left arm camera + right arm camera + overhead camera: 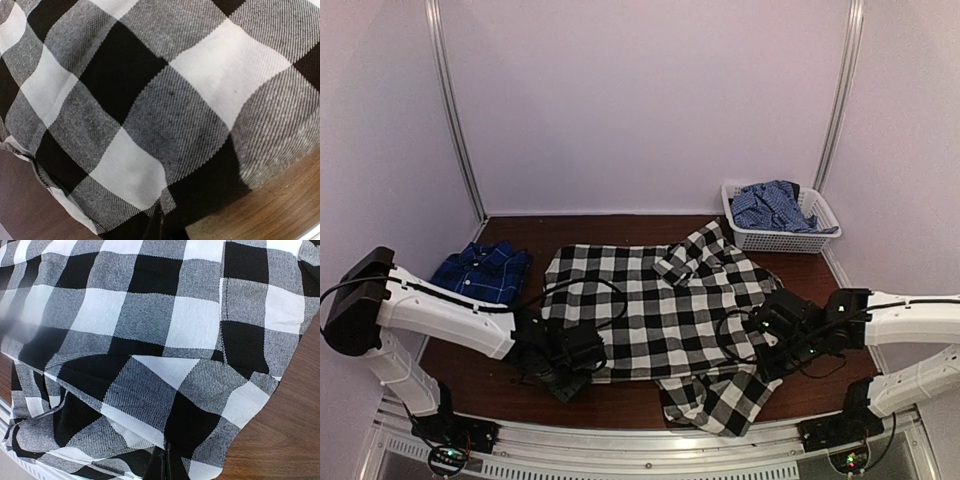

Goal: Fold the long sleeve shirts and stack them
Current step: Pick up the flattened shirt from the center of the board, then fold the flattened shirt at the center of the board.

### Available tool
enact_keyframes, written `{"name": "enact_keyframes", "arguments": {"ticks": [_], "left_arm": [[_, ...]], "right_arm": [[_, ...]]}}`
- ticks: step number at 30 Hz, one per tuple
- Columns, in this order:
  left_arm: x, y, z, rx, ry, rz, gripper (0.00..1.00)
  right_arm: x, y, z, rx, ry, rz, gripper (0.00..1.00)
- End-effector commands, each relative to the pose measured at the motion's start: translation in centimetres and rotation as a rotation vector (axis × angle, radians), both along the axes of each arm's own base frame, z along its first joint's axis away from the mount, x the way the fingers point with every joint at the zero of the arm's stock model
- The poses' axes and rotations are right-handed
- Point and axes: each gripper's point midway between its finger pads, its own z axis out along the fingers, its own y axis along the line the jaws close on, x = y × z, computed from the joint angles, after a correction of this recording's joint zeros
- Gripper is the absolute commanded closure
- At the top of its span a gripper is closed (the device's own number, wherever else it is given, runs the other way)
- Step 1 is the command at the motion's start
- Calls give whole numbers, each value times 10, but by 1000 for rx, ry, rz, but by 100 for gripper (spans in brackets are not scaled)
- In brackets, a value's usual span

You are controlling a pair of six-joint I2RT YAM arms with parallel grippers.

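The left gripper (563,362) is pressed together on the near left hem of the black-and-white checked shirt (650,300). Its wrist view shows cloth running right down into the jaws, so it appears to be pinching that edge. The right gripper (772,335) is likewise closed at the shirt's near right side, with fabric bunched where its jaws meet.

The shirt lies spread across the middle of the desk (620,400), collar toward the far right. A crumpled part trails off its near edge toward the front rail. Left of it, just apart, sits the blue plaid shirt (480,270), already folded. Beyond its far right corner stands a white basket (782,240) holding blue patterned cloth (775,205).

The likely trouble is an uneven lift. If either pinch holds only one layer, the cloth may slip or fold crooked. The trailing part could also drag or catch on the rail, skewing the fold.
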Motion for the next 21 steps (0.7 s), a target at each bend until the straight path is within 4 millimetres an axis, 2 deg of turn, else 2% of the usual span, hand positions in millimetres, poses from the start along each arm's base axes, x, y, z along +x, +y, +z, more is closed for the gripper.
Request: {"name": "enact_keyframes", "arguments": {"ticks": [1, 6, 11, 16, 20, 21], "left_arm": [[1, -3, 20, -25, -7, -22, 100], [27, -4, 42, -49, -70, -8, 100], [69, 8, 50, -29, -119, 53, 100], [108, 10, 60, -24, -144, 70, 100], [137, 16, 60, 15, -150, 93, 100], [141, 17, 57, 30, -141, 92, 100]], "right_arm": [[16, -3, 19, -26, -56, -26, 100], [36, -4, 33, -56, -100, -25, 100], [74, -14, 49, -121, -160, -59, 100], [119, -20, 65, -193, -211, -66, 100], [154, -26, 60, -263, -207, -67, 100], [162, -25, 53, -282, -194, -61, 100]]}}
